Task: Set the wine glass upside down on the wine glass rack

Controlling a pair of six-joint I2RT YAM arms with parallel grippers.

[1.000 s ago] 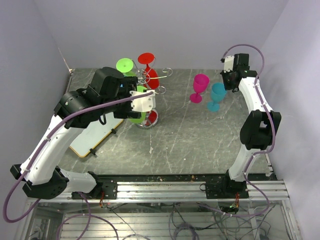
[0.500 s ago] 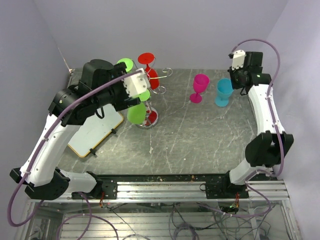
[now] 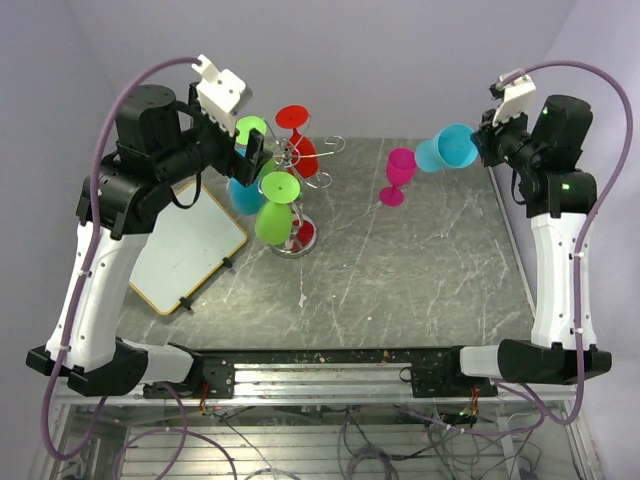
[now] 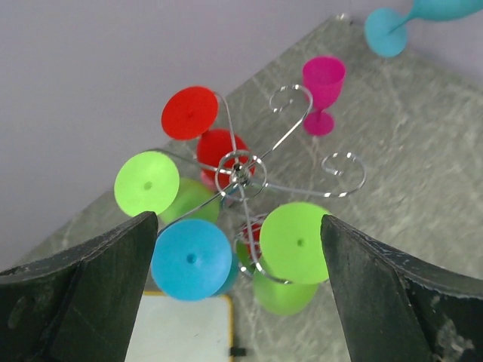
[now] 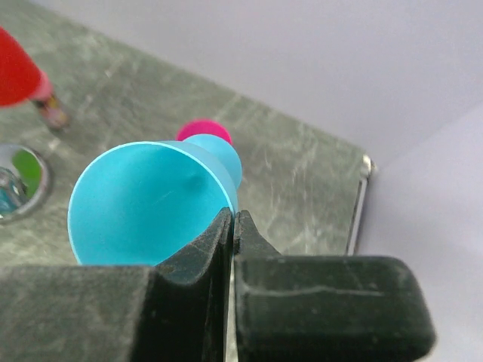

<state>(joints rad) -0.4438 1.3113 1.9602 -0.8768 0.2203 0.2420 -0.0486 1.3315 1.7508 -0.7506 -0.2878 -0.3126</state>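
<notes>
Right gripper [image 5: 232,226]: clamped on rim of teal wine glass [image 5: 151,204]
Left gripper [image 4: 238,219]: fingers held apart above wine glass rack [image 4: 240,172]

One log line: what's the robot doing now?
right end effector: shut on blue wine glass, tilted, off table | left end effector: open above wine glass rack

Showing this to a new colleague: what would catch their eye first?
The wine glass rack at the rear left of the table, hung with upside-down red, green and blue glasses. Then the teal wine glass, held tilted in the air at the right by the right pincer shut on its rim, near an upright pink glass.
</notes>
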